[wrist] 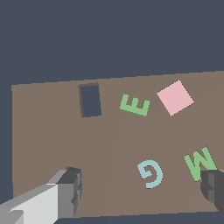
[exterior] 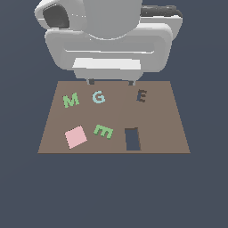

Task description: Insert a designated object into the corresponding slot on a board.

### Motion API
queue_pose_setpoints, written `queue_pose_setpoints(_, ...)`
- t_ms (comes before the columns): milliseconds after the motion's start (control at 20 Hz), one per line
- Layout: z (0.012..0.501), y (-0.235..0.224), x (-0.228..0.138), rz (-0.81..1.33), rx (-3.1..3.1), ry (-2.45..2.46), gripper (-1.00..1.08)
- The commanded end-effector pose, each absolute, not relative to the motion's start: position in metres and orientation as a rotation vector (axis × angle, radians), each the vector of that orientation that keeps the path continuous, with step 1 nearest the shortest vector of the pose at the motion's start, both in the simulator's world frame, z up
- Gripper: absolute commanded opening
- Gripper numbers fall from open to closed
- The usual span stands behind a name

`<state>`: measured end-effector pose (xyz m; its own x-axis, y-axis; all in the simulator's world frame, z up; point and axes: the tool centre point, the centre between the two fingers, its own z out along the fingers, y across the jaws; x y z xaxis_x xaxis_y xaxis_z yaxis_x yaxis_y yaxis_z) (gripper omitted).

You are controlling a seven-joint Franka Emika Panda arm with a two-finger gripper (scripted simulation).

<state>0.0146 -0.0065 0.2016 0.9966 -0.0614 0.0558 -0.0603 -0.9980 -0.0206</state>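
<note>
Exterior view first: we see the brown board (exterior: 114, 116) lying flat, with the robot's white arm looming over its far edge. The light-green letter E (exterior: 103, 131) lies flat on the board toward the near edge, slightly tilted, between a pink square block (exterior: 75, 136) on the exterior view's left and a dark rectangular hole (exterior: 132, 138) on the exterior view's right. It touches neither. Along the far side we find the green letter M (exterior: 71, 100), the pale teal letter G (exterior: 99, 97), and, further to the exterior view's right, the dark E-shaped slot (exterior: 141, 96). The slot is well apart from the letter E.

We see the gripper (exterior: 111, 82) hanging above the board's far edge, between the G and the slot. Its jaws stand spread wide and hold nothing; two dark fingertips (exterior: 91, 81) show beneath the white hand. In the wrist view one finger sits near the M and the other well away from it, with the G between them.
</note>
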Motion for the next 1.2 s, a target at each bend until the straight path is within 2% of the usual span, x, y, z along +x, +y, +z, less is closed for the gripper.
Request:
queue_pose_setpoints(0, 0.202, -0.007, 0.015, -0.088, -3.120, 0.095, 1.00)
queue_pose_setpoints(600, 0.191, -0.011, 0.018, -0.083, -3.122, -0.044, 1.00)
queue_pose_setpoints(1150, 0.162, -0.022, 0.028, -0.068, -3.095, -0.428, 1.00)
